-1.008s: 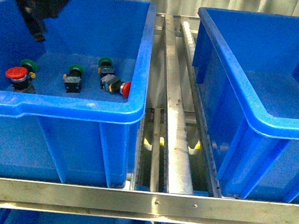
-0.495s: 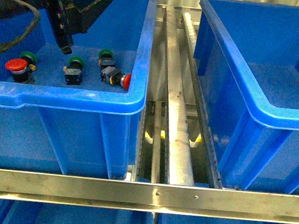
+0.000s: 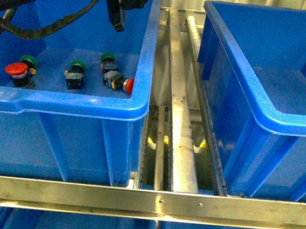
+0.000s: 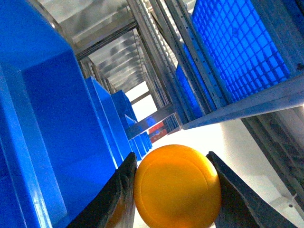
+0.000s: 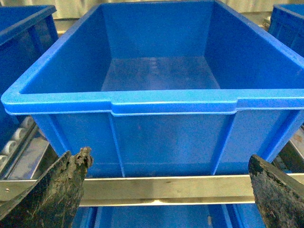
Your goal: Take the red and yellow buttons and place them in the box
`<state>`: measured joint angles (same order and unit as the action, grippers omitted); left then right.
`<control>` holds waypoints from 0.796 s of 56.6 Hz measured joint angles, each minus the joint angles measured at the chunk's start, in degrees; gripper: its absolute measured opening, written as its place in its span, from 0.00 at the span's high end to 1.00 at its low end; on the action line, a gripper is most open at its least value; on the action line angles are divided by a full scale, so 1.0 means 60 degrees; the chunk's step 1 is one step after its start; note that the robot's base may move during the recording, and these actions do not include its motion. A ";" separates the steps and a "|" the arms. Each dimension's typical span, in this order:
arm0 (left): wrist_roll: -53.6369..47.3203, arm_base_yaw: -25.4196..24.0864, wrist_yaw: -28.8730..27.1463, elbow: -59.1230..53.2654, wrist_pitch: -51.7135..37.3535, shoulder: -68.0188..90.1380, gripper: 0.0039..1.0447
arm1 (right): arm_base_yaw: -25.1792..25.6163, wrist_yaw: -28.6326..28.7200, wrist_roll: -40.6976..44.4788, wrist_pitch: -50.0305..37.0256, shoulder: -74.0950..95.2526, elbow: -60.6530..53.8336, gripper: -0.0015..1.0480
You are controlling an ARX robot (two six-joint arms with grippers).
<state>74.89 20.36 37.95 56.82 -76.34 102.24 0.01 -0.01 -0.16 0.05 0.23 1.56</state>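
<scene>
In the left wrist view my left gripper [image 4: 174, 191] is shut on the domed cap of a yellow button [image 4: 176, 186], one dark finger [image 4: 118, 192] on each side of it. In the front view the left gripper [image 3: 119, 15] hangs high over the left bin [image 3: 83, 103], near its right wall; the yellow button is hidden there. Two red buttons lie in that bin, one at the left [image 3: 16, 69] and one by the right wall [image 3: 128, 85]. The empty box [image 3: 261, 111] stands on the right. Before the box's front rim [image 5: 128, 102], my right gripper [image 5: 166, 190] is open and holds nothing.
Three green-capped switches [image 3: 78, 67] lie among the red ones in the left bin. Metal roller rails [image 3: 180, 112] run between the two bins. A steel crossbar [image 3: 145, 199] spans the front, with more blue bins below it.
The left arm has risen and swung right, from the bin's far left corner toward its right wall. The buttons in the bin lie as before.
</scene>
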 joint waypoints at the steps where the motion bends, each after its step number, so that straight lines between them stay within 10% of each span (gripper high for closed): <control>1: -0.0018 -0.0029 0.0000 -0.0025 0.0036 -0.0055 0.68 | 0.0000 0.0004 -0.0004 0.0000 0.0000 0.0000 0.06; 9: -0.0160 -0.0098 0.0069 -0.0277 0.0138 -0.0605 0.68 | -0.0131 -0.0816 0.0397 -0.0929 0.0401 -0.0113 0.06; 13: -0.0262 -0.0095 0.0135 -0.0357 0.0270 -0.0801 0.68 | 0.0270 -0.2473 0.2000 -0.5708 0.3300 0.0036 0.06; 20: -0.0386 -0.0084 0.0168 -0.0466 0.0430 -0.1005 0.68 | 0.0597 -0.2014 0.2779 -1.0593 0.6207 0.0896 0.06; 30: -0.0590 -0.0080 0.0138 -0.0546 0.0645 -0.1100 0.68 | 0.1621 -0.0965 0.0055 -0.8338 0.6645 0.3428 0.06; 45: -0.0780 0.0113 -0.0022 -0.0546 0.0725 -0.1107 0.68 | 0.2014 0.0193 -0.8531 -0.7023 0.8572 0.4962 0.06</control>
<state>70.22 21.04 37.82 53.54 -71.99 95.59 12.10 1.15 -51.35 -42.09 51.66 31.33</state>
